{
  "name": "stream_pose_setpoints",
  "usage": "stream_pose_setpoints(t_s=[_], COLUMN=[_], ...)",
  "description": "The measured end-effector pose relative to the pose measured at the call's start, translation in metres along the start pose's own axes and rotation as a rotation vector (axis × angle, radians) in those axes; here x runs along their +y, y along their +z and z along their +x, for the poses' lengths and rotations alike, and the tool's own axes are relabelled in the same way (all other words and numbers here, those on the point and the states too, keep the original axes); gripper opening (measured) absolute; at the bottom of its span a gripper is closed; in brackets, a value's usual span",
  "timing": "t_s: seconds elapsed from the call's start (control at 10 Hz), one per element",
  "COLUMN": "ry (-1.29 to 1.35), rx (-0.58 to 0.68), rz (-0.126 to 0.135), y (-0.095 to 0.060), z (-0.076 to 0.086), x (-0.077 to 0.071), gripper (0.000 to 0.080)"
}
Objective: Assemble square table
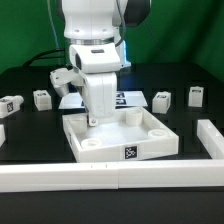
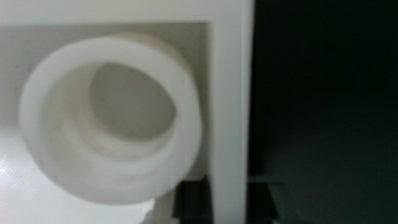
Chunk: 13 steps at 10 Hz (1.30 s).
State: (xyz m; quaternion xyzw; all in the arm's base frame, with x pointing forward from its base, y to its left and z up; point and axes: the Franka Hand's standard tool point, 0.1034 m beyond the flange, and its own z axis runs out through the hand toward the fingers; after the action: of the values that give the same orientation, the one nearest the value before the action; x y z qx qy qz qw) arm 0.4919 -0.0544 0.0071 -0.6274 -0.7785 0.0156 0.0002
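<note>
Socket (image 2: 107, 120) of square table (image 1: 100, 152) blurred, whole in wrist view.

1. I read the square table top (image 1: 100, 150), centre frame, as white plastic, smooth, faintly satin.
2. Its corner socket (image 2: 54, 130) in my wrist view: same white plastic, soft sheen.
3. Work surface (image 1: 30, 135), left: black, matt.
4. Arm casing (image 1: 95, 20), top: glossy white.

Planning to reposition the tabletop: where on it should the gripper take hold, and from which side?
Likely its raised rim, from straight above: the square tabletop lies flat, too wide to span, but the rim is a thin upright wall, which the gripper pinches beside a corner socket.
</note>
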Motion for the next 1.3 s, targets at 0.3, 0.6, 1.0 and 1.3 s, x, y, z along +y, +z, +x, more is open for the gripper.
stream_pose_setpoints(t_s=[0.3, 0.6, 1.0, 1.3], ry=[0.0, 0.106, 0.246, 0.257], rx=[0.0, 0.005, 0.014, 0.011], rz=[0.0, -0.001, 0.0, 0.012], y=[0.0, -0.001, -0.005, -0.003], z=[0.0, 0.014, 0.072, 0.074], x=[0.0, 0.004, 0.058, 0.065], gripper=[0.0055, 0.0057, 0.0057, 0.0057])
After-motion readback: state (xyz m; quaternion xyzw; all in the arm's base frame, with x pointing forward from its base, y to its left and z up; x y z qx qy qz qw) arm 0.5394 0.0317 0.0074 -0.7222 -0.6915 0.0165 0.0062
